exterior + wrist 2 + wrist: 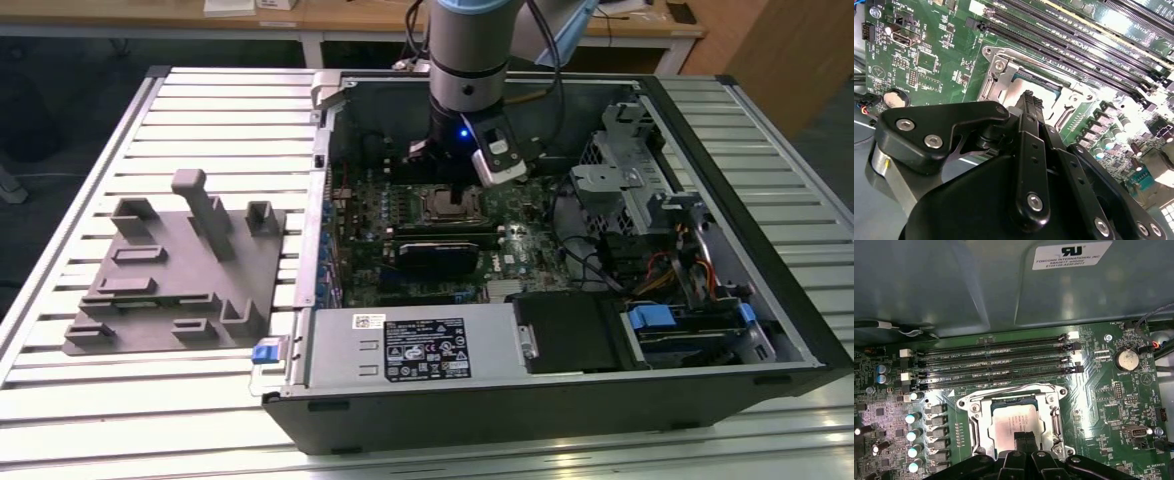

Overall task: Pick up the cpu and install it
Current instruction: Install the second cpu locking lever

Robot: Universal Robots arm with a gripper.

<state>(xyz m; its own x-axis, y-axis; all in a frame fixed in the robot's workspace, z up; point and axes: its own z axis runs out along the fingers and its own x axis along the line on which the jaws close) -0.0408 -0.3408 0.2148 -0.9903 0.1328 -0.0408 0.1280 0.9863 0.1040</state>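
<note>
The arm reaches down into an open computer case [561, 330] lying on a slatted metal surface [200, 110], and its pincer [1025, 439] hangs directly over the motherboard's socket [1014, 422]. In the first wrist view the cpu [1013, 421] lies flat inside the socket's metal frame, its pale silver top facing up, and the two black fingertips [1020, 440] stand pressed together with no gap between them, their ends right over the edge of the chip nearest the camera; whether they touch it cannot be told. In the second wrist view the pincer [1030, 102] shows as a narrow black stack ending at the socket [1034, 87], with the frame's silver rim around it. The memory slots [994, 357] run in parallel rows just beside the socket, between it and the case's grey wall (a coin cell [1127, 359] sits off to one side of them). In the exterior view, a grey fixture [180, 270] with upright posts and shallow recesses rests on the surface at the exterior view's left, close beside the case, and a black rectangular block [434, 255] sits on the board near the socket.
</note>
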